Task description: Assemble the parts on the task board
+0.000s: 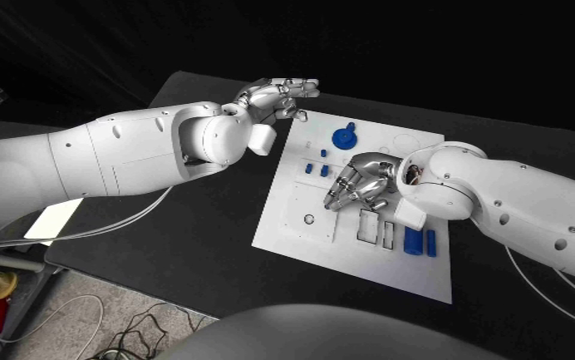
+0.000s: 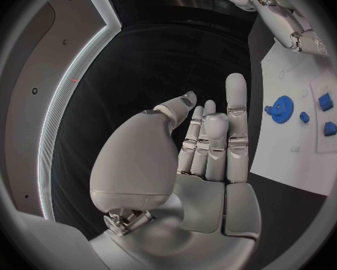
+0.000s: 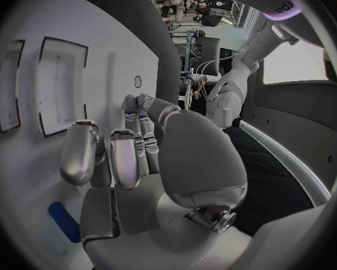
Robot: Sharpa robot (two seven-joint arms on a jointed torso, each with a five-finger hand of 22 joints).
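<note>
Head view: my right hand (image 1: 363,182) hangs over the middle of the task board (image 1: 300,227), fingers curled downward with a small part at their tips. My left hand (image 1: 278,96) floats off the board's 11 o'clock corner, fingers loosely bent, holding nothing. The blue gear (image 1: 344,137) sits at the board's 12 o'clock, three small blue blocks (image 1: 316,167) lie just beside my right fingertips at their 10 o'clock, and two blue bars (image 1: 418,240) lie at 4 o'clock near my right wrist. The risk I judge: my wrist could sweep those bars off the smooth plate, or my curled fingers could nudge the small blocks.

Left wrist view: my left hand (image 2: 206,150) shows polished silver fingers, partly straightened and apart, empty. The gear (image 2: 282,109) is toothed with a small knob; the board (image 2: 288,156) is flat, matte white plastic, so it may slide under a sideways push.

Right wrist view: my right hand (image 3: 131,156) has glossy rounded fingertips, bent, gripping a small part. Two rectangular dark-edged recesses (image 3: 61,84) are cut into the board; one rounded blue bar (image 3: 63,222) lies by my palm.
</note>
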